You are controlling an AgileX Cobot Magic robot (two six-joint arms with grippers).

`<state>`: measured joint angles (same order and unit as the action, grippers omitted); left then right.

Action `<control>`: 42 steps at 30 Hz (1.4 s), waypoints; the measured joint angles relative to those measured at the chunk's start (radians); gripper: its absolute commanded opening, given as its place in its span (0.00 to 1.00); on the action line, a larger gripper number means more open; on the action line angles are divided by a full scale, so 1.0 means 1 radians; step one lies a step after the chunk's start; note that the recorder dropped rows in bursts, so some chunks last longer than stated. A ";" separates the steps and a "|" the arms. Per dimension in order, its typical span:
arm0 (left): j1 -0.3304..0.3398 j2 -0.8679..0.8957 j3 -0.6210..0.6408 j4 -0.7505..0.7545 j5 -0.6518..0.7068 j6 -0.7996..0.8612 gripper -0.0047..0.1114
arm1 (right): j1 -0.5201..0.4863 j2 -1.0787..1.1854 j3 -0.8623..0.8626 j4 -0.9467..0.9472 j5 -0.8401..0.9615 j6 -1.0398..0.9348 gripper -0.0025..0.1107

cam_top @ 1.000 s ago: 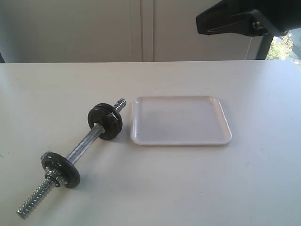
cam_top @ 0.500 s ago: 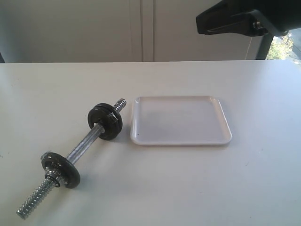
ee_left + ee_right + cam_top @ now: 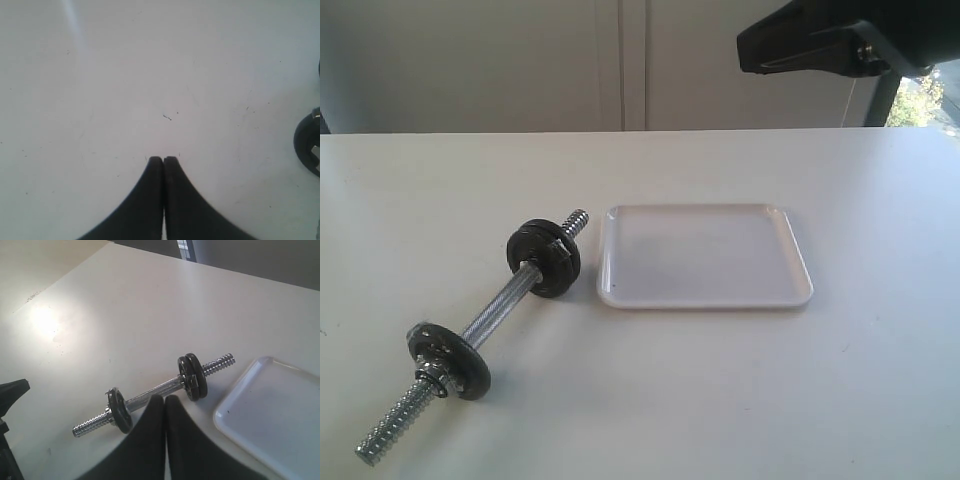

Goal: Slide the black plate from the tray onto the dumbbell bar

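Note:
The white tray point(image 3: 704, 256) point(image 3: 280, 415) lies on the table with nothing in it. To its left lies the dumbbell bar point(image 3: 498, 310) point(image 3: 152, 392). Two discs sit side by side on the bar's end near the tray; the outer, deep-black one is the black plate point(image 3: 560, 264) point(image 3: 199, 380). A single greyer disc point(image 3: 448, 360) point(image 3: 119, 409) sits at the other end. My right gripper point(image 3: 165, 399) is shut and empty, high up, off to the right of the bar. My left gripper point(image 3: 163, 160) is shut over bare table, with a dark disc edge point(image 3: 307, 150) beside it.
A black part of the right arm point(image 3: 820, 45) hangs at the upper right, above the table's far edge. A white wall runs behind the table. Another black arm part point(image 3: 10, 440) shows at the edge of the right wrist view.

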<state>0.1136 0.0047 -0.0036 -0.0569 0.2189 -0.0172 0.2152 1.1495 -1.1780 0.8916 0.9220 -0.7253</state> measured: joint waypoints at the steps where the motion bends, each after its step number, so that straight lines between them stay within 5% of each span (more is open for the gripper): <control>1: 0.000 0.000 0.000 0.000 -0.005 0.000 0.04 | 0.000 0.000 0.000 0.000 0.000 0.000 0.02; 35: 0.000 0.000 0.000 0.000 -0.011 0.000 0.04 | 0.000 0.000 0.000 -0.001 0.000 0.000 0.02; 42: 0.000 0.000 0.000 0.000 -0.011 0.000 0.04 | 0.000 -0.355 0.004 -0.027 -0.036 0.000 0.02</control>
<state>0.1136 0.0047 -0.0036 -0.0569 0.2074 -0.0172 0.2152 0.7941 -1.1739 0.8649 0.8859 -0.7253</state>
